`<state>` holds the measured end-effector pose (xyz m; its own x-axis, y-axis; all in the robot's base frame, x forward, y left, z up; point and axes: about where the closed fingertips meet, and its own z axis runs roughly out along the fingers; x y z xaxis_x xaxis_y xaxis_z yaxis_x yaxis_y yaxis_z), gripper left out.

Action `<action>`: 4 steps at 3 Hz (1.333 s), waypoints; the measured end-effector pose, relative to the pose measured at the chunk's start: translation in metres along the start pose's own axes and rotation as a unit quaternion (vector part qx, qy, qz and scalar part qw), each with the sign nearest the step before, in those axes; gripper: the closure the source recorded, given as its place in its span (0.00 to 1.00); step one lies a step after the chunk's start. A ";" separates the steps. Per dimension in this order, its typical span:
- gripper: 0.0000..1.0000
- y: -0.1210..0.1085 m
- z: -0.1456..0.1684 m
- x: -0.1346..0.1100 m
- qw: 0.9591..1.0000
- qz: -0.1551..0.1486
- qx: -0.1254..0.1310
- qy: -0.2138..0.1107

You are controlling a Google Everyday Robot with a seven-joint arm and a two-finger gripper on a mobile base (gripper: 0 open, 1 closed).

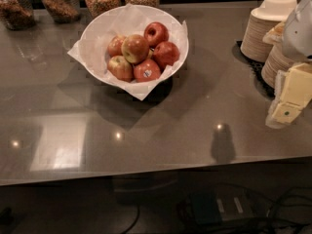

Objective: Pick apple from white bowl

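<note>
Nothing is grasped yet: the apple (pixel 135 48) rests in the white bowl (pixel 97 26). The gripper (pixel 291 99) hangs at the bench (pixel 146 130) right edge, well apart; its jaws stand open.

- The gripper (pixel 288 101), at the right edge of the frame, is made of pale yellow, blocky parts.
- A small dark green dot marks its lower block.
- A whitish, translucent rim edges the yellow.
- Above it sits a smooth grey-white arm housing (pixel 302 28).
</note>
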<state>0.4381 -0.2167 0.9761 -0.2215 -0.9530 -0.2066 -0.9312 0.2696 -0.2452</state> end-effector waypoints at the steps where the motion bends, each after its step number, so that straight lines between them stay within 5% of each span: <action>1: 0.00 0.000 0.000 0.000 1.000 0.000 0.000 0.000; 3: 0.00 -0.025 0.012 -0.032 0.996 0.028 0.016 -0.083; 4: 0.00 -0.047 0.021 -0.064 0.987 0.055 0.028 -0.147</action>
<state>0.5022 -0.1654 0.9813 -0.2197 -0.8379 -0.4997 -0.8865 0.3853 -0.2563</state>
